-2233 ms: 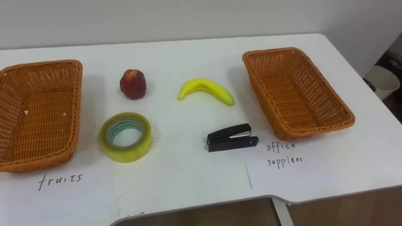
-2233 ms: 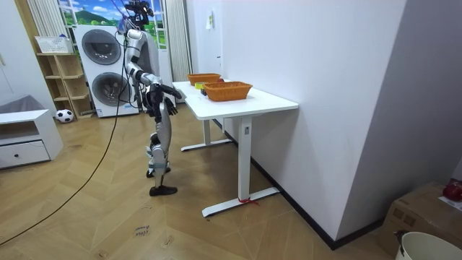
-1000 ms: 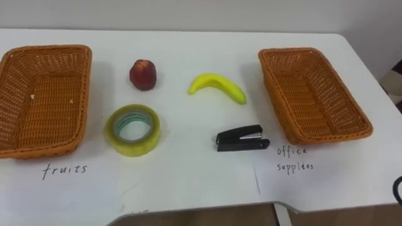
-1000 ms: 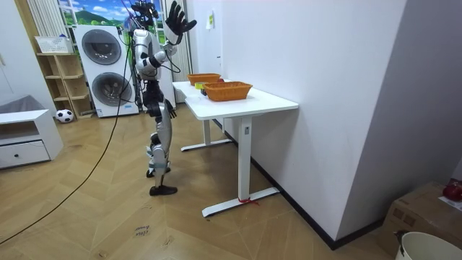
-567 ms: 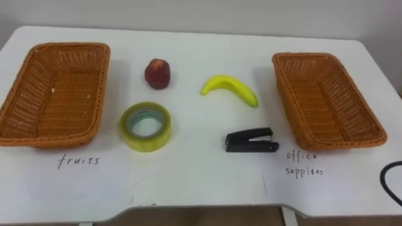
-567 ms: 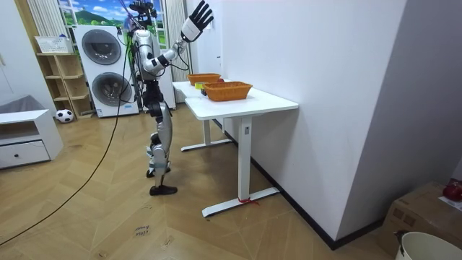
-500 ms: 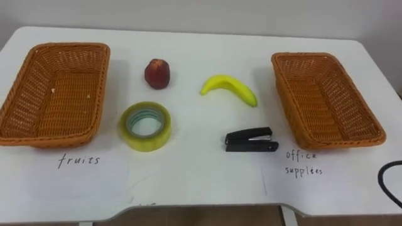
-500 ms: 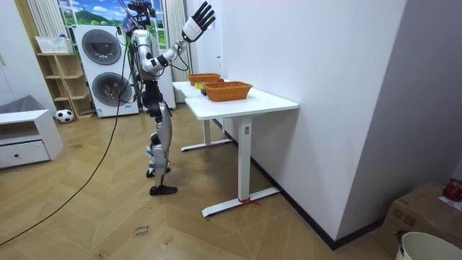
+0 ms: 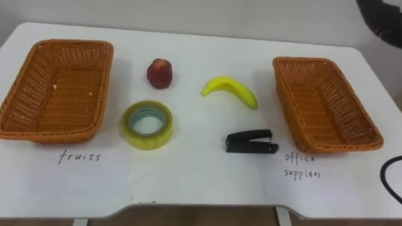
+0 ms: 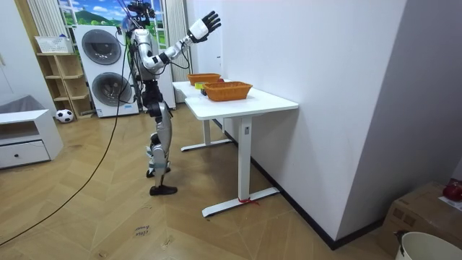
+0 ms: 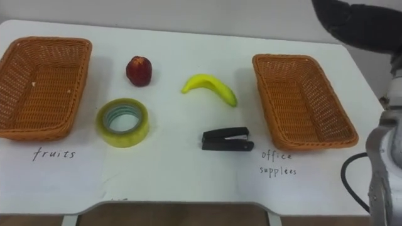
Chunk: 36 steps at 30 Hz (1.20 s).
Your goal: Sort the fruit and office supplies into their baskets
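Right hand: the robot's right hand (image 10: 204,25) is raised high above the white tabletop (image 9: 201,182) in the room view, its fingers spread and released, holding nothing.
Task's things: a dark red apple (image 9: 159,73), a curved yellow banana (image 9: 229,91), a yellowish roll of clear tape (image 9: 147,125) and a black stapler (image 9: 251,142) lie on the tabletop between the left woven orange basket (image 9: 102,88) and the right woven orange basket (image 9: 281,100). Both baskets are empty.
Risk, descent: the hand starts far above the things, so a quick drop could strike or scatter them.
Risk, apple: it is round and would likely roll toward the far edge if pushed rather than gripped.
Risk, banana and stapler: they lie near each other, so fingers closing on one could nudge the other.
Risk, tape: it is a low, flat ring, and the fingers may slip off its rim.
Risk, sorting: the baskets look alike, and only handwritten notes in front tell them apart.
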### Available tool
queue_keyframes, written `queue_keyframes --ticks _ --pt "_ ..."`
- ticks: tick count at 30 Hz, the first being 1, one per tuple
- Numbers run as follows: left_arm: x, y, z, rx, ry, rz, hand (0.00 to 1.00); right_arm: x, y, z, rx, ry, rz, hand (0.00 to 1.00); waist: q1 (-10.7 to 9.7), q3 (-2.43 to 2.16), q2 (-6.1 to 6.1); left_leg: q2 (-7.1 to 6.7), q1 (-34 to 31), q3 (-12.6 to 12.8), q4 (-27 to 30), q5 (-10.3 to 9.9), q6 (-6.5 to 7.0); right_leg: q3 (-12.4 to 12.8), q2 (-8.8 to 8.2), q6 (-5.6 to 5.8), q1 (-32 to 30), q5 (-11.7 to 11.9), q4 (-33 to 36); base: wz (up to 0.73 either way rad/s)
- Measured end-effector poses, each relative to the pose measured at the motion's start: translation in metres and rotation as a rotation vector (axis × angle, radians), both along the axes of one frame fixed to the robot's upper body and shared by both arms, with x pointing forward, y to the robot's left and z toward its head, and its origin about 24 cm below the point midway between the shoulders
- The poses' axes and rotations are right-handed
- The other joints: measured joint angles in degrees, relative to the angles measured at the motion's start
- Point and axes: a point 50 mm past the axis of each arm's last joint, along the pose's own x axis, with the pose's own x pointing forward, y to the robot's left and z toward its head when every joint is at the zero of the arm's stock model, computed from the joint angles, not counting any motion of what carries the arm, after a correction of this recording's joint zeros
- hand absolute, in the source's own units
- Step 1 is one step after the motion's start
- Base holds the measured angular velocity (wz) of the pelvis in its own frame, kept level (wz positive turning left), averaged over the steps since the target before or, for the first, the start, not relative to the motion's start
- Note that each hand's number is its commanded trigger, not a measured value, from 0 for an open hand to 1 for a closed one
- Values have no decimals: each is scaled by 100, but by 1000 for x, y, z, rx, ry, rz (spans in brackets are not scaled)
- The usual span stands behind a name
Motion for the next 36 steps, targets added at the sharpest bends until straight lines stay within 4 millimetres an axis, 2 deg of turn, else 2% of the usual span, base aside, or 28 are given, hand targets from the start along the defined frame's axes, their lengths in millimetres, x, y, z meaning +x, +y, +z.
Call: queue_keyframes --ticks 3,11,14,19,25,30,34,36 --pt "-1 0 0 -4 2 -2 0 4 8 -5 -76 47 38 0 8 10 9 0 1 1 0 0 0 6 0 0 5 0 0 0" --pt "4 -1 0 -45 -3 -21 0 13 7 -24 -179 185 91 0 85 41 43 3 -6 1 -20 0 0 12 6 0 -15 0 5 0" --pt "6 2 1 -46 -5 -30 0 18 12 -35 -223 270 129 0 119 21 -6 4 -14 -12 -17 0 0 25 7 0 -12 0 5 0" --pt "10 8 3 -35 -4 -35 0 22 24 -51 -302 391 239 0 162 25 -107 -4 -2 -64 1 0 0 58 4 0 37 0 -7 5" --pt "11 7 2 -40 0 -33 0 24 26 -59 -331 466 294 0 155 38 -81 -6 -20 -148 20 0 0 48 5 1 76 0 -23 7" --pt "12 7 2 -36 6 -37 0 24 28 -63 -375 511 323 0 161 22 -70 -5 -42 -154 22 0 0 42 12 -3 76 2 -61 0" --pt "14 7 3 -35 3 -40 0 23 28 -67 -413 555 331 0 178 -28 -56 -6 -31 -153 25 0 0 51 12 -3 88 3 -73 0" --pt "14 7 3 -34 0 -41 0 23 30 -69 -436 567 335 0 199 -29 -45 -6 -1 -151 25 0 0 66 13 -3 125 3 -84 0"
